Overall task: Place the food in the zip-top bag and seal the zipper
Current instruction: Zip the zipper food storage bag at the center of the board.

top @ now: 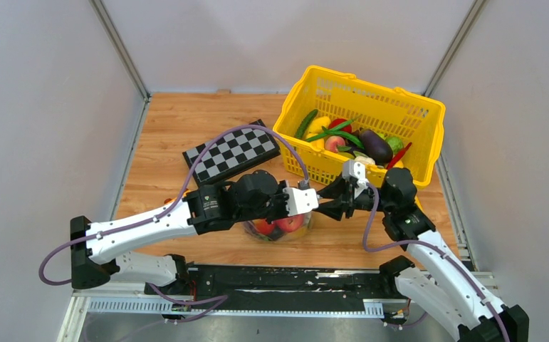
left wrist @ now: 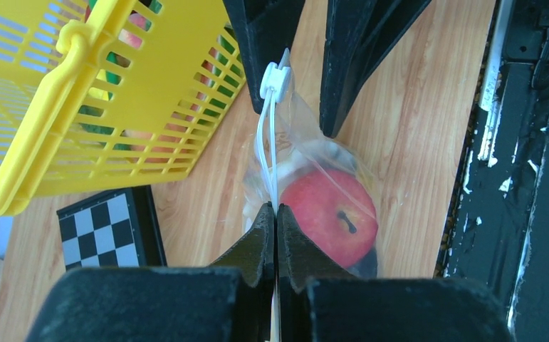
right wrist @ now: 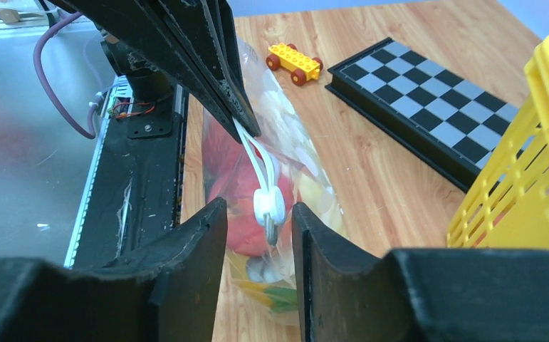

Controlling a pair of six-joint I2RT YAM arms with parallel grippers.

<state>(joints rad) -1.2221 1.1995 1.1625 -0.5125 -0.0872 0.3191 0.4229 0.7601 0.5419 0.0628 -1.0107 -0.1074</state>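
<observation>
Clear zip-top bag (left wrist: 312, 153), zipper (left wrist: 265, 146) pinched by left end effector (left wrist: 276, 214), right end effector (right wrist: 259, 208) opposite, narrowly parted around slider (right wrist: 269, 203).

I am seeing red fruit (left wrist: 328, 214) through the clear, white-dotted zip-top bag (right wrist: 294, 139) beneath my black left gripper (left wrist: 276, 211), a yellow basket (left wrist: 65, 107) and black-and-white checkerboard (left wrist: 100, 231) lying to its left

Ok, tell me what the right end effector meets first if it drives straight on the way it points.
The white slider on the zip-top bag's zipper, sitting between the right end effector's open fingers. Just beyond, depth unclear, the left end effector clamped on that zipper.
</observation>
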